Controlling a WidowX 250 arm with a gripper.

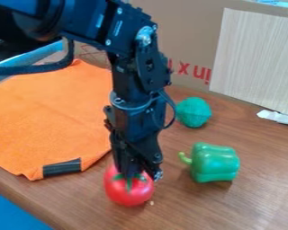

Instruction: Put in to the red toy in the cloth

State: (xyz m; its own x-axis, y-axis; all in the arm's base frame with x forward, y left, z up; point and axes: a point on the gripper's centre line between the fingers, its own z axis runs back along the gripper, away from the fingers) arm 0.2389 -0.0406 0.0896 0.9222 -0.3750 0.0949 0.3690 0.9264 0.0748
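Looking down through my camera, I had the round, glossy red toy tomato (123, 196) on the brown wood-grain table (254, 197), off the cloth and near its corner. Its green leafy top (129, 183) faced up and leaned a little toward my camera; the body was so nearly round that I could make out no clear long axis, only that the stem end was uppermost.

The black two-finger gripper (132, 174) hung down over it from twelve o'clock, its lower end overlapping the tomato's top in my view. I could not tell whether it was open, closed or gripping the tomato.

Taking the tomato as the centre of the dial, the flat orange cloth (50, 117) lay toward ten and eleven o'clock, with a black strip (62, 167) on its near edge at ten. The shiny green toy bell pepper (215, 163) lay on its side at two o'clock, its curved stem toward nine. At one o'clock, farther back, sat a textured green ball (194, 112), with a pale wood-grain board (251, 58) upright beyond it.
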